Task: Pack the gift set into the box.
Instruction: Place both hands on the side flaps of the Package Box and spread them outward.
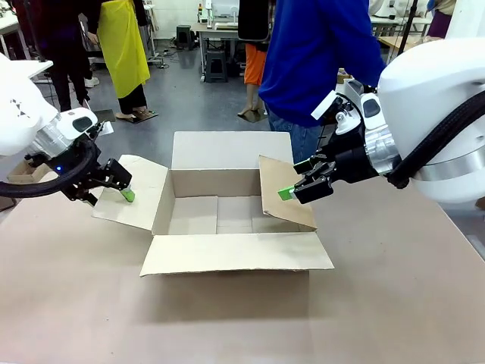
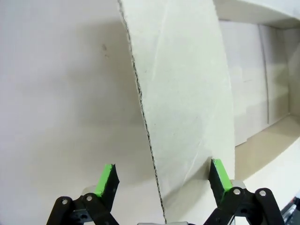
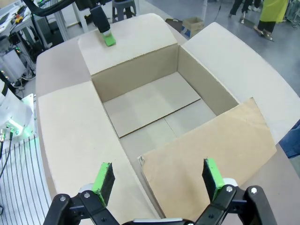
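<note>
Front view: large brown corrugated cardboard carton open mid-table, left gripper and right gripper at its sides; left wrist: claw wide astride left flap; right wrist: claw wide over right flap; I'd judge the board light and stiff, best gripped at flap edges.

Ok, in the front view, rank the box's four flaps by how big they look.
1. Near flap, though it's closest to the camera.
2. Far flap and left flap, about alike.
3. Right flap, partly raised.
</note>
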Motion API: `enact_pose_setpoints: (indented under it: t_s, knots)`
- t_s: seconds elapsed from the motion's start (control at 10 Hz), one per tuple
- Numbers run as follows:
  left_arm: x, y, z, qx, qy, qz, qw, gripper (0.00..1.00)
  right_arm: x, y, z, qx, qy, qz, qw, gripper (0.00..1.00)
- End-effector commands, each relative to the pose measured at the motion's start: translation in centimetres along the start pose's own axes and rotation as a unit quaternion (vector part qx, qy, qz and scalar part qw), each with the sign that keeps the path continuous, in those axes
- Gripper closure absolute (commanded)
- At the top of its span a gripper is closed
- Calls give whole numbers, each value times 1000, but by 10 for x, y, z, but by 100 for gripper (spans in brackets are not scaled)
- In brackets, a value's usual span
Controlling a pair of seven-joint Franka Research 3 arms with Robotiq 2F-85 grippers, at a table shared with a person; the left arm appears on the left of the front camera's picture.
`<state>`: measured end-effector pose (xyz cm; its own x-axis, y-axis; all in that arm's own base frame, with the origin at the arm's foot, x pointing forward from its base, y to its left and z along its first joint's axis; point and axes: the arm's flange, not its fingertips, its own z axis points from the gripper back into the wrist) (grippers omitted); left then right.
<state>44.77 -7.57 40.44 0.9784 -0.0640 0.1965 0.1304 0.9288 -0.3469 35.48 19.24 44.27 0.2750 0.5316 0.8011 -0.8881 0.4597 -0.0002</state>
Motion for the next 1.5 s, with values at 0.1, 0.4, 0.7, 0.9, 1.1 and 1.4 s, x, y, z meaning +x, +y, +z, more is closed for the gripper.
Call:
enact_pose_setpoints:
  t_s: [0.1, 0.4, 0.7, 0.9, 1.1, 1.4]
  knots:
    - [-1, -11, 10, 36, -1, 28, 999, 0, 0, 0, 0, 0, 0, 0, 1000, 0]
    - [-1, -11, 10, 36, -1, 28, 999, 0, 129, 21, -41, 8, 223, -39, 974, 0]
    - [-1, -11, 10, 36, -1, 28, 999, 0, 200, 33, -60, -32, 342, -54, 938, 0]
    - [-1, -11, 10, 36, -1, 28, 999, 0, 214, 38, -82, -93, 377, -71, 919, 0]
    - [-1, -11, 10, 36, -1, 28, 999, 0, 203, 38, -113, -181, 417, -129, 881, 0]
    - [-1, -11, 10, 36, -1, 28, 999, 0, 174, 44, -163, -271, 399, -131, 866, 0]
